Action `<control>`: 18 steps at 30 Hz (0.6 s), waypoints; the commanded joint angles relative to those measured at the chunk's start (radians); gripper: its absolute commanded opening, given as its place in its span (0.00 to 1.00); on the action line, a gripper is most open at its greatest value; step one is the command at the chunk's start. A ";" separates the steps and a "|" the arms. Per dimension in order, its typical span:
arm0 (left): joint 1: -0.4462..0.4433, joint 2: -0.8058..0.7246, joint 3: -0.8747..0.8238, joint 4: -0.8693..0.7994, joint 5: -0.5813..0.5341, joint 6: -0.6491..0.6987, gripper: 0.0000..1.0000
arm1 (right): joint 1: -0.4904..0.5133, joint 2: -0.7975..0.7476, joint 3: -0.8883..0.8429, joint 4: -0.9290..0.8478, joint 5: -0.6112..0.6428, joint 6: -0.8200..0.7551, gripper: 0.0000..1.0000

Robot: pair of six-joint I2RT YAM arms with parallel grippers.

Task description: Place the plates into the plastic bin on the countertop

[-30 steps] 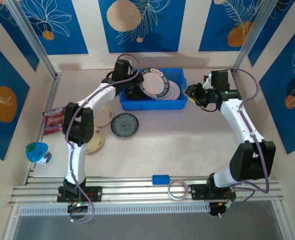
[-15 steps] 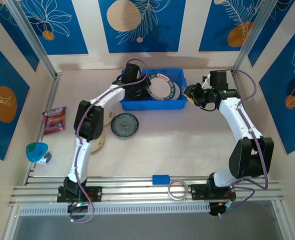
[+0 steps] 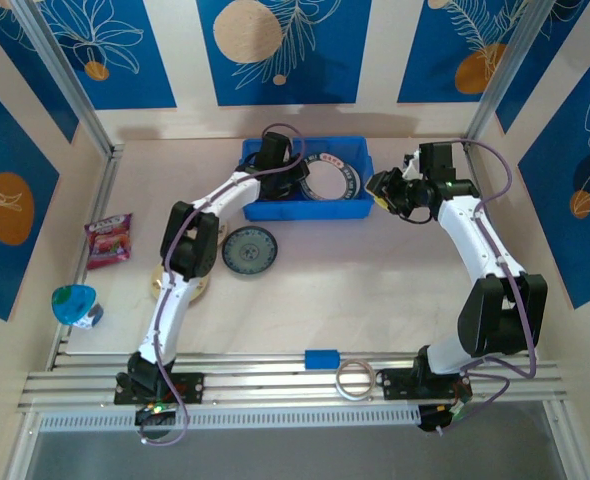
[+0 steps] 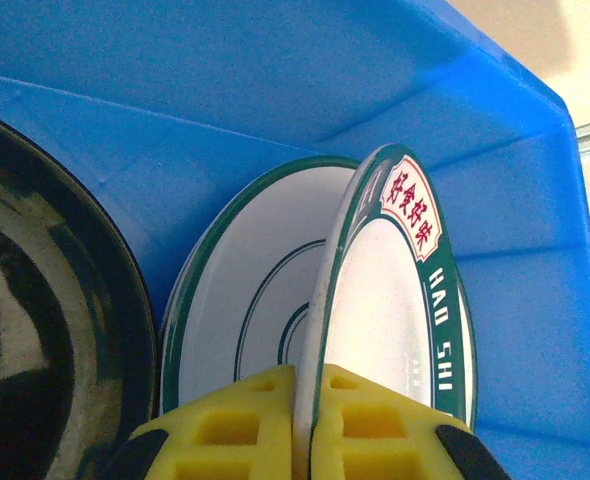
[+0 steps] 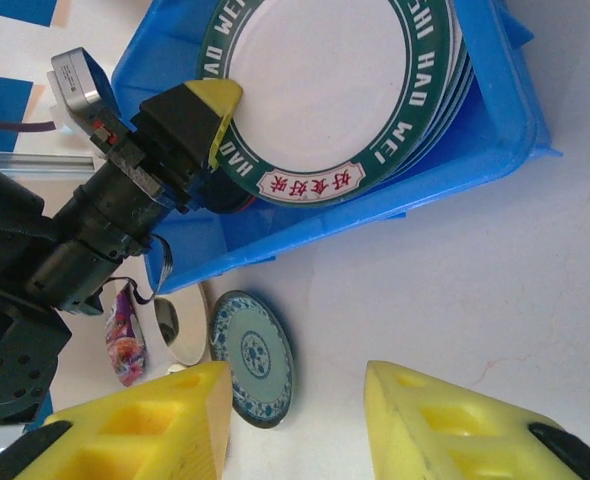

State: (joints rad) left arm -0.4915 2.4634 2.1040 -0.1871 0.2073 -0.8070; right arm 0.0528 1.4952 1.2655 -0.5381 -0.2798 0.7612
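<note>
Left fingers (image 4: 237, 425) clamp green-rimmed plate (image 4: 385, 320) edge-on inside bin (image 4: 275, 80); lay it on stack (image 4: 237, 300), then release. Right fingers (image 5: 150, 425) part-open, empty.

On the plate (image 4: 380, 320) rim you read "HAO SHI" and red "好食好味"; the right wrist view adds "HAO WEI".

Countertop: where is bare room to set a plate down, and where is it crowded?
Widest bare patch: middle of the countertop, bordered by the teal plate, bin, right arm and front rail. A smaller one lies between the bin and left rail. Crowded: inside the bin, where the left gripper holds a green-rimmed plate beside other plates.
</note>
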 commanded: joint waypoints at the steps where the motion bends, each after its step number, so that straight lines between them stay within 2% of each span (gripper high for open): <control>1: -0.010 0.032 0.069 -0.048 0.003 -0.002 0.00 | 0.011 0.022 -0.003 -0.006 -0.035 -0.015 0.41; 6: -0.009 0.039 0.089 -0.113 -0.015 0.025 0.39 | 0.028 0.035 0.004 -0.012 -0.017 -0.026 0.41; 8: -0.010 0.041 0.103 -0.144 -0.030 0.036 0.48 | 0.031 0.041 0.008 -0.016 -0.012 -0.029 0.41; 12: -0.009 0.060 0.164 -0.217 -0.053 0.067 0.53 | 0.035 0.051 0.014 -0.021 -0.001 -0.034 0.40; 18: -0.010 0.071 0.198 -0.246 -0.070 0.084 0.55 | 0.039 0.070 0.029 -0.036 0.005 -0.042 0.40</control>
State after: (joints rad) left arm -0.4934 2.5183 2.2524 -0.3927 0.1619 -0.7506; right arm 0.0853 1.5528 1.2659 -0.5438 -0.2756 0.7380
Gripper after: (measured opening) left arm 0.546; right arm 0.401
